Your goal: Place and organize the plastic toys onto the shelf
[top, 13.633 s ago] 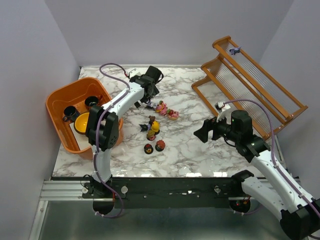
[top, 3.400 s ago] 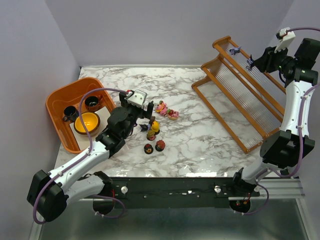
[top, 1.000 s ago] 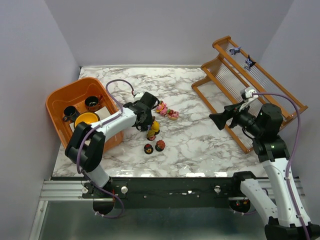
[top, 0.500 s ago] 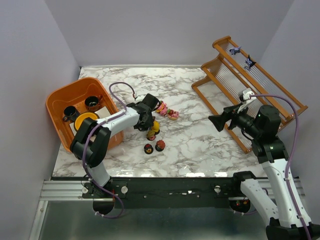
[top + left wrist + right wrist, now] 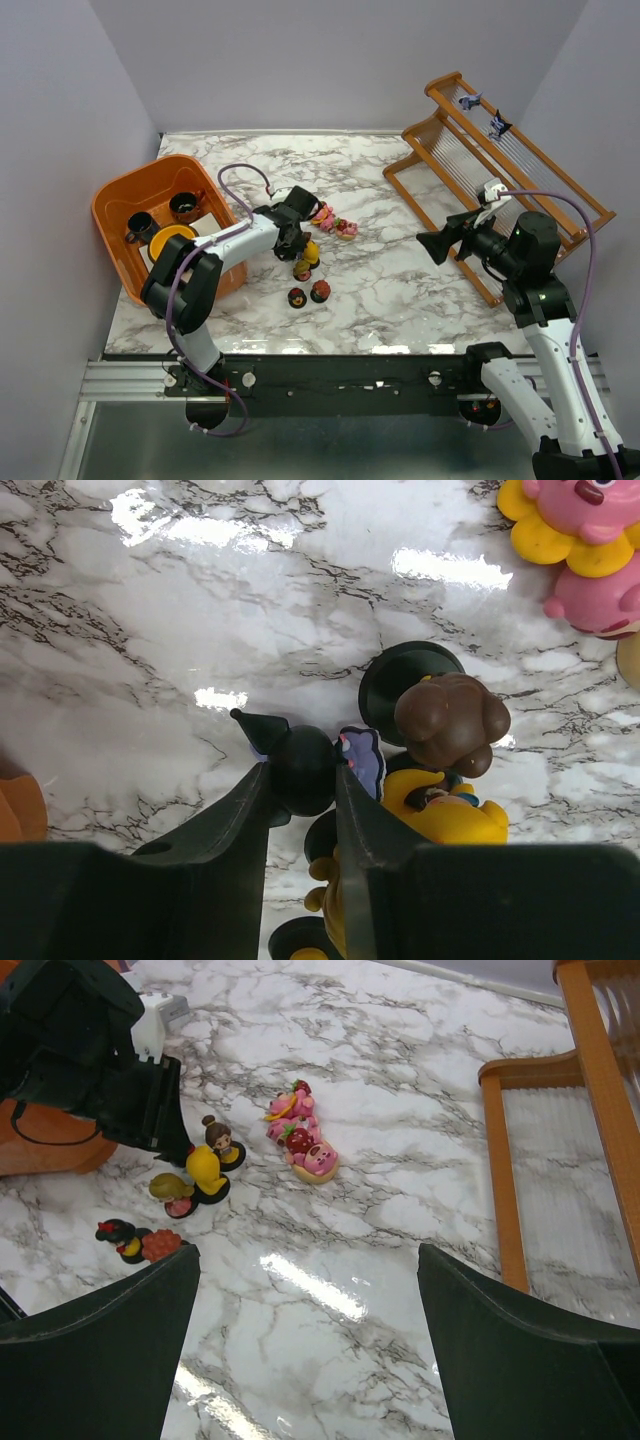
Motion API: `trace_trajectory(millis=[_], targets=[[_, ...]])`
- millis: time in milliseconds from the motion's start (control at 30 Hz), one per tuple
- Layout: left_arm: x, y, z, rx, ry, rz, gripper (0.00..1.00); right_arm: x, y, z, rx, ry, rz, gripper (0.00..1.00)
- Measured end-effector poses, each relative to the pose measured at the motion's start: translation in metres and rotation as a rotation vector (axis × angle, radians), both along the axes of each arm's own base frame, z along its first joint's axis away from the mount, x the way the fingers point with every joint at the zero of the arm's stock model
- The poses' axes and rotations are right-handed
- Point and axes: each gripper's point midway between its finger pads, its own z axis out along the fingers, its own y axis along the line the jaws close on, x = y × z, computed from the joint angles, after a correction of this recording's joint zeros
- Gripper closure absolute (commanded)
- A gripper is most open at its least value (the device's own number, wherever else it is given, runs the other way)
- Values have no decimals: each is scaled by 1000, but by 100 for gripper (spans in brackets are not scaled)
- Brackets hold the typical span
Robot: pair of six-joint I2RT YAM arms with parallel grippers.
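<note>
My left gripper (image 5: pixel 289 238) (image 5: pixel 300 780) is down at the left of the toy cluster, its jaws pressed on both sides of the round black head of a purple-black toy (image 5: pixel 305 768) that rests on the marble. A brown-haired figurine (image 5: pixel 452 723) and a yellow one (image 5: pixel 445 815) crowd against its right finger. Pink toys (image 5: pixel 335 222) lie just beyond, and two dark-based toys (image 5: pixel 308 294) sit nearer me. The shelf (image 5: pixel 500 180) stands at the back right with two small toys (image 5: pixel 468 101) (image 5: pixel 497 123) on its upper tier. My right gripper (image 5: pixel 428 243) (image 5: pixel 305 1260) hovers open and empty, in front of the shelf.
An orange tub (image 5: pixel 115 205) at the left holds two dark cups (image 5: pixel 138 225) and a yellow bowl (image 5: pixel 168 245). Bare marble lies between the toy cluster and the shelf's lower rail (image 5: pixel 505 1160). My left arm (image 5: pixel 90 1050) fills the right wrist view's upper left.
The left jaws have narrowed onto the purple-black toy's head. The right arm has risen and drifted slightly right and stays open.
</note>
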Motion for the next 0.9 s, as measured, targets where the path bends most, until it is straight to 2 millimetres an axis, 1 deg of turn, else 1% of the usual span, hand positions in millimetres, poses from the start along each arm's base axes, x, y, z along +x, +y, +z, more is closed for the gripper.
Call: trace_trajectory(millis=[67,267,367,500,733,767,800,867,900], targets=[[1,1,0,-1,-2,3,70,0,0,0,0,0,0,4],[1,8,3,39,-12,0,70,0,0,0,0,2,1,4],[3,13,11,63,-29,-6,70,0,1,-1,0,4,3,4],[8,13,22,66,-61,-13,70,1,1,-2,-1,9,6,4],[15,12,24,70,-90,-37,70,1,2,-2,-1,10,6,4],[17,12,23,74,-91,-41,69,1,2,-2,-1,10,6,4],[19,13,23,76,-92,-43,64,1,2,-2,-1,9,6,4],[25,14,20,85,-91,-47,59,1,2,-2,-1,10,6,4],[28,14,20,86,-93,-44,52,1,2,-2,-1,10,7,4]])
